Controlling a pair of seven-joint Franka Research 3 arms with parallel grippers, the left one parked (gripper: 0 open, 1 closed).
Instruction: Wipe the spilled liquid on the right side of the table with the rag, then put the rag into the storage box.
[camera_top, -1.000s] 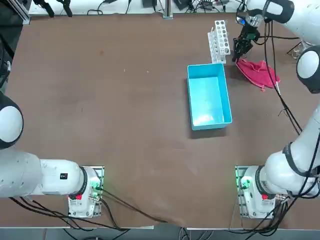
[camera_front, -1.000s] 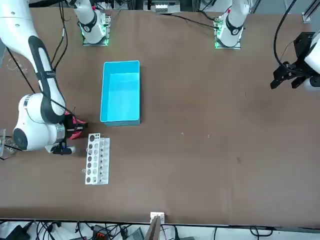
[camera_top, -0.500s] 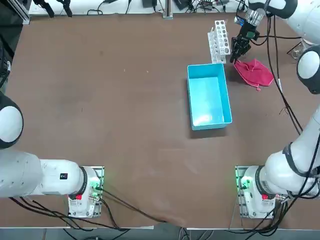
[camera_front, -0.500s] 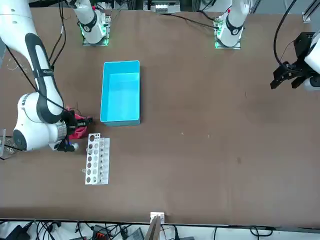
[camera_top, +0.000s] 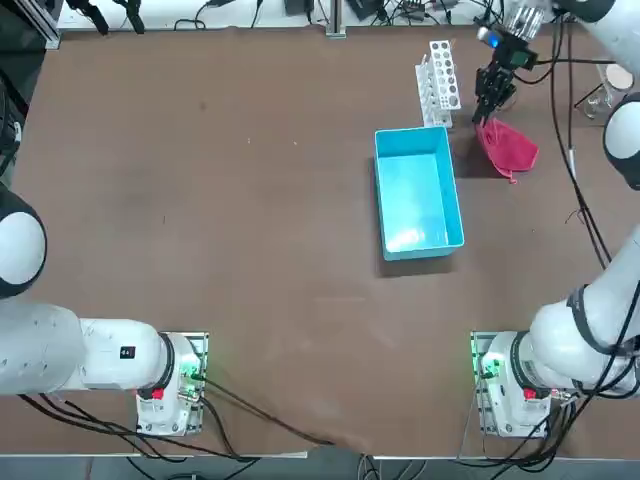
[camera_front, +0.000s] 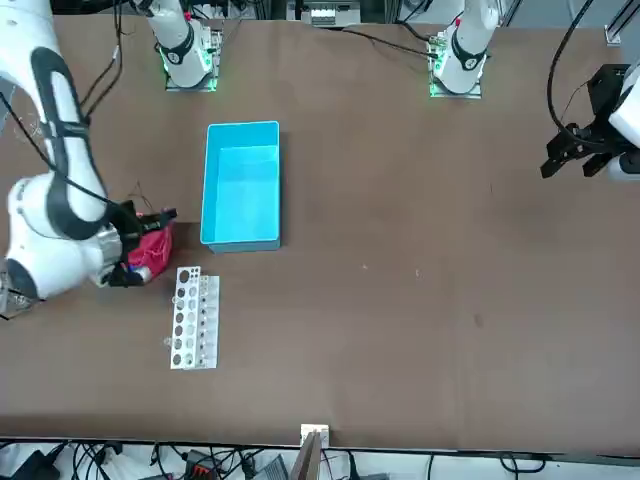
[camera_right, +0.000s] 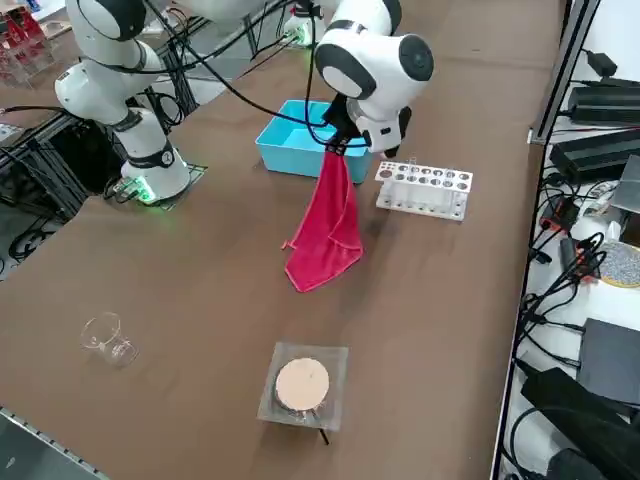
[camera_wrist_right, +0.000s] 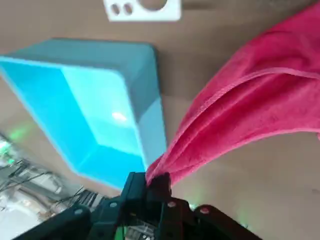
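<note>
In the right side view, lower centre, a square mat with a round tan disc (camera_right: 302, 384) lies on the table (camera_right: 200, 260), with a small glass (camera_right: 106, 338) at lower left. Above them the rag (camera_right: 326, 228) hangs in a long fold, its lower end on or just above the table. The right gripper (camera_right: 336, 139) is clenched on the rag's top corner, raised at upper centre. Just beyond, the box (camera_right: 290, 152) sits left of a white tube rack (camera_right: 422, 189). No wet patch can be made out
</note>
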